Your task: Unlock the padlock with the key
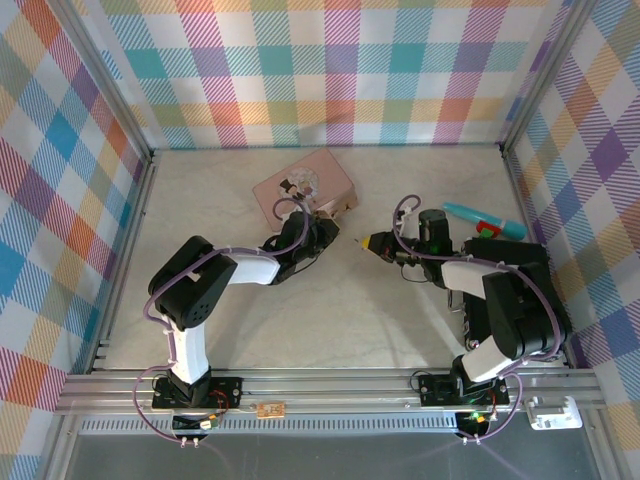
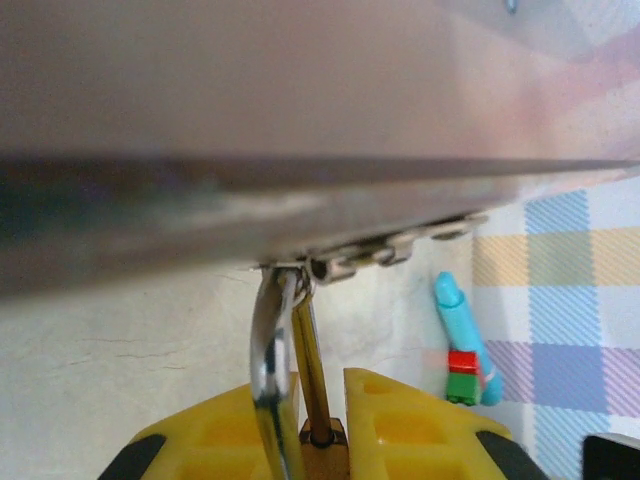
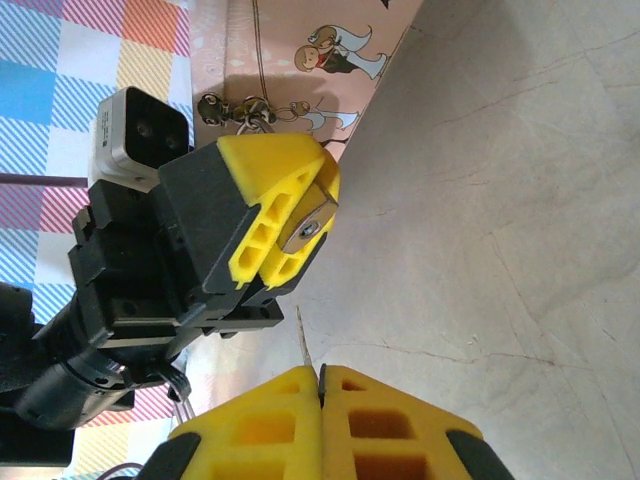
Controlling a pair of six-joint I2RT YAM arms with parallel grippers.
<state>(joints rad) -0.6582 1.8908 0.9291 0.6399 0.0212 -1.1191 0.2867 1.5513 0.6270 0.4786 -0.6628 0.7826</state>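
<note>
The brass padlock (image 2: 322, 448) sits between the yellow fingers of my left gripper (image 2: 320, 440), which is shut on its body. Its silver shackle (image 2: 270, 365) hooks through the clasp (image 2: 345, 265) of the pink tin (image 2: 300, 90). In the right wrist view the padlock's underside with the keyhole (image 3: 310, 227) faces my right gripper (image 3: 321, 372). That gripper is shut on the key (image 3: 303, 342), a thin grey sliver sticking out of the fingertips. The key's tip stops a short way below the padlock, not touching it. From above, the left gripper (image 1: 330, 218) and right gripper (image 1: 368, 241) face each other beside the tin (image 1: 303, 185).
A teal and red pen-like tool (image 1: 485, 220) lies on the table at the right, behind the right arm. Plaid walls (image 1: 320, 70) enclose the table on three sides. The left arm's black wrist and camera (image 3: 130, 250) are close to the key's left.
</note>
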